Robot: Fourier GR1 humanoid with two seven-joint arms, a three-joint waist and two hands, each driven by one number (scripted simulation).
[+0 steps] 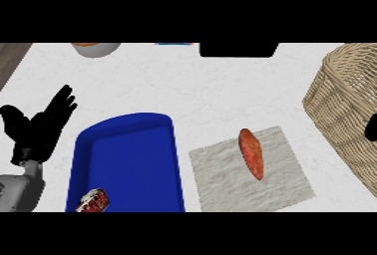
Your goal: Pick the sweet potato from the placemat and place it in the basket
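An orange-red sweet potato (251,152) lies lengthwise on a pale grey placemat (221,179) in the lower middle of the counter. To its right stands a tall woven wicker basket (342,99), reaching the view's right edge. My left hand (38,124) shows at the far left, open with fingers up, resting well away from the sweet potato. A small black shape (372,127) at the right edge, in front of the basket wall, looks like part of my right hand; too little of it shows to say more.
A deep blue tray (132,144) sits just left of the placemat, with a red-and-white packaged item (94,200) in its near corner. At the counter's far edge are a grey bowl (95,49), a black block (239,49) and a small blue object (177,44).
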